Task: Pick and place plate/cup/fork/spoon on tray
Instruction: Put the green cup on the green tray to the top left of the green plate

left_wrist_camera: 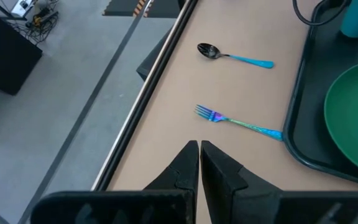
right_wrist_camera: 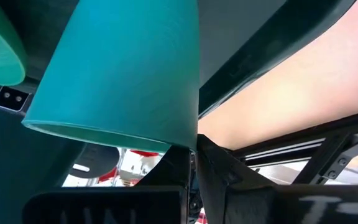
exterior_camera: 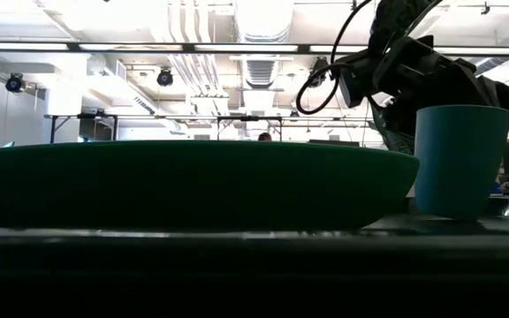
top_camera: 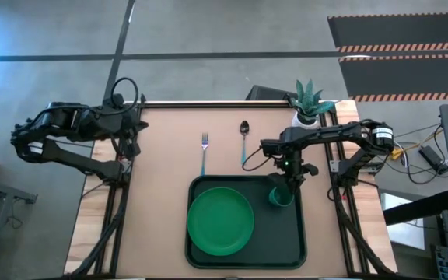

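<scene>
So cup (top_camera: 280,195) and plate (top_camera: 220,220) sit on tray (top_camera: 298,249) — my right gripper (top_camera: 291,180), clenched on the cup's rim, is nearer the spoon (top_camera: 244,140), which lies lengthwise, handle toward the tray; left gripper (left_wrist_camera: 199,163) clenched too.

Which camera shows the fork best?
The left wrist view: the fork lies whole on the table, tines and blue handle clear. The high view shows it small, beside the spoon. The low and right wrist views don't show it.

Bright green plate (top_camera: 220,220), dark green tray (top_camera: 298,249), blue-handled fork (top_camera: 204,152).
</scene>
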Robot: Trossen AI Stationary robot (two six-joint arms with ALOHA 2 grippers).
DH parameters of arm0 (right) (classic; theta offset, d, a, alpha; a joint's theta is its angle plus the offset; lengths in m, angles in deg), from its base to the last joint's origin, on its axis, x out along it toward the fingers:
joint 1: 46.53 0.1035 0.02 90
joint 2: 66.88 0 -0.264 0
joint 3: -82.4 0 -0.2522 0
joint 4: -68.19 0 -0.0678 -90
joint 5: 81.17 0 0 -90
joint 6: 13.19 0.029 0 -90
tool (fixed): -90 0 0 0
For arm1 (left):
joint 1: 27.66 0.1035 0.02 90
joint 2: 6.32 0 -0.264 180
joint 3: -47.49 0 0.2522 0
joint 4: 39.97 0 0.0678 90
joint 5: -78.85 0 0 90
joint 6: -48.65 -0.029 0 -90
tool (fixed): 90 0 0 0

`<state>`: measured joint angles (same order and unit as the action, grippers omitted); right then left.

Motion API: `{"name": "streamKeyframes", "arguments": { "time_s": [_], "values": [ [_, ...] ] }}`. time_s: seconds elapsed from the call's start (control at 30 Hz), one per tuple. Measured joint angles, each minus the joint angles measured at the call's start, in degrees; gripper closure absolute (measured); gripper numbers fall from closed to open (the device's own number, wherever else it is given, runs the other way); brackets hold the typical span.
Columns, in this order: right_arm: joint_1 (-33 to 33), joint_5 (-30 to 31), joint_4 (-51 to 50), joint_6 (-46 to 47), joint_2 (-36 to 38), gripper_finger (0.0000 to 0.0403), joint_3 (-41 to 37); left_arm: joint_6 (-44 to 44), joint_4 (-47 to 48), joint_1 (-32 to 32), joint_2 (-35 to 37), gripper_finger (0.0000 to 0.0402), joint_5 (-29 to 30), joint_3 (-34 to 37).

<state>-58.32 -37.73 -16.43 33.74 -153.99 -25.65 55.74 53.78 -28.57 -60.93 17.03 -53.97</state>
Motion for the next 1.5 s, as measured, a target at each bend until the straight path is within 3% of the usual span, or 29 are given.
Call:
{"name": "streamKeyframes", "arguments": {
  "time_s": [0.47,1.03,1.5],
  "values": [
    [-0.04,0.08,0.63,-0.32,-0.02,0.0391,0.07,0.00,0.00,0.04,0.00,0.0402,-0.02,0.00],
    [-0.04,0.26,1.38,-1.10,0.00,0.0335,0.31,0.00,0.00,-0.02,0.00,0.0402,0.03,0.00],
    [-0.91,0.15,3.22,-1.99,0.12,0.0332,0.33,0.02,-0.22,0.00,0.00,0.0402,0.05,0.00]
  ]
}}
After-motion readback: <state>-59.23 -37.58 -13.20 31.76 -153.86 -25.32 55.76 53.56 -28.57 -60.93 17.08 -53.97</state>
